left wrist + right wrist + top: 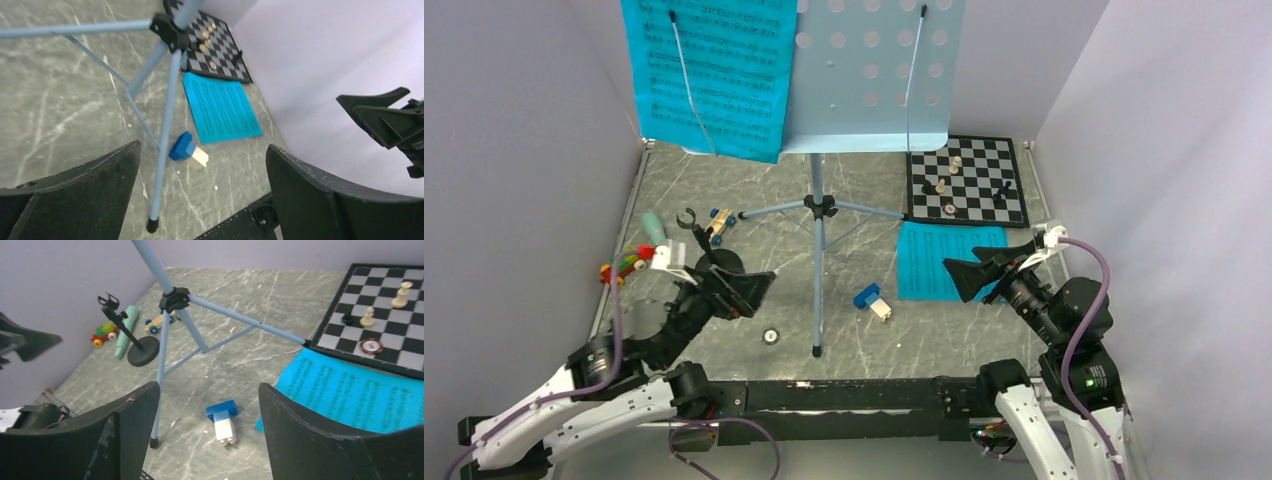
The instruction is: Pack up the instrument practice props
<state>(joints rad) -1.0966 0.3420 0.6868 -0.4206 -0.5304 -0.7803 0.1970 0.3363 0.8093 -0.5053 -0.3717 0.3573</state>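
One music stand straddles the mid-bench between the left end effector and right end effector, both open and empty, with one page on its desk, a second page beside the chessboard, and one microphone and one mic stand at left.

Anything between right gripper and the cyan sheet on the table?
Nothing visible. The open right gripper hangs above the cyan sheet, which lies flat, uncovered. The blue-white block sits off its left side, the chessboard along its far edge; neither is in the way.
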